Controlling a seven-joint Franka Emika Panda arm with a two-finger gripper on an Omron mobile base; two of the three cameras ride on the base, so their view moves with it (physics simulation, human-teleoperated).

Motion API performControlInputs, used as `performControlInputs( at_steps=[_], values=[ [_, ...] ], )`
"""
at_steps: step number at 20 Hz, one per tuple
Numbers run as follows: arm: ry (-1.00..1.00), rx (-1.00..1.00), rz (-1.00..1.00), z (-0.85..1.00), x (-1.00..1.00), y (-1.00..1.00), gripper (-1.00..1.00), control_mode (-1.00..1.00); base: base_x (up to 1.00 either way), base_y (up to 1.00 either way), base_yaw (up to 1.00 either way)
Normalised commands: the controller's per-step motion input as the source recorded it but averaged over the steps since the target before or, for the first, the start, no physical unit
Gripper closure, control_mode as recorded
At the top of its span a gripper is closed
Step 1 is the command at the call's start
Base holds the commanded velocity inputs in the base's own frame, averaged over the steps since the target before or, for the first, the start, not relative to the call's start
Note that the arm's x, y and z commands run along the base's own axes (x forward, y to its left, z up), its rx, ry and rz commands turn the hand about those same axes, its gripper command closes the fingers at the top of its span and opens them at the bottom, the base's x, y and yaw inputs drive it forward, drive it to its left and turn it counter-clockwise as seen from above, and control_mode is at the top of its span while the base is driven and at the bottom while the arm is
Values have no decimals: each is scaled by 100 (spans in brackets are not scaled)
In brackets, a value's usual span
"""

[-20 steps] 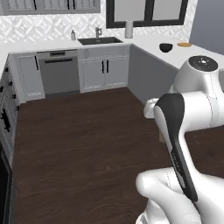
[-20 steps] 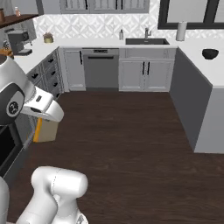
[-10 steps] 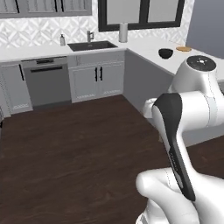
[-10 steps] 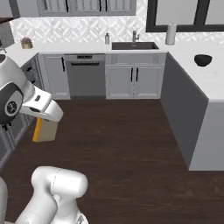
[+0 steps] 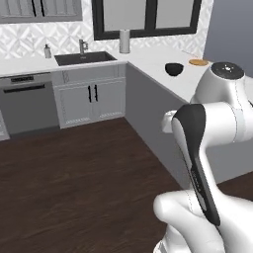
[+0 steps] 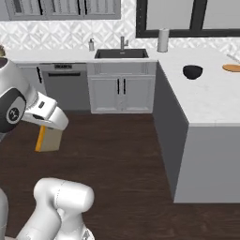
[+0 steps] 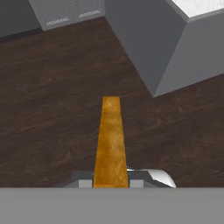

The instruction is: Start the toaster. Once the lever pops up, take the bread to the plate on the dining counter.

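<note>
My gripper (image 6: 48,129) is shut on the bread (image 6: 48,139), a thin tan slice with an orange-brown crust, held upright above the dark wood floor at my left. In the hand view the bread (image 7: 110,138) runs edge-on up from the gripper (image 7: 110,180), toward the corner of the dining counter (image 7: 192,11). The orange-tan plate (image 6: 231,68) lies at the far right of the dining counter (image 6: 211,101), beyond a dark bowl (image 6: 192,71). From the left base the plate (image 5: 198,62) sits behind the bowl (image 5: 174,68). The toaster and its lever are out of view.
The counter's grey side wall (image 6: 169,126) juts toward me over the floor (image 6: 122,159). At the back are a sink (image 6: 121,53), a paper towel roll (image 6: 162,40), grey cabinets (image 6: 121,93) and a dishwasher (image 6: 64,89).
The whole scene has slid left and grown in both base views, so the base has turned and driven toward the plate's counter. The bread stays in the shut gripper.
</note>
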Motion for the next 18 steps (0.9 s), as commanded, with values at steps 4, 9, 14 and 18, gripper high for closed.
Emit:
performControlInputs(
  at_steps=[4,9,14,18],
  values=[
    [0,0,0,0,0,0,100,100,64,-100,1],
    [0,0,0,0,0,0,100,100,59,-100,3],
    [0,0,0,0,0,0,100,100,58,-100,3],
    [0,0,0,0,0,0,100,100,42,-100,4]
  ],
)
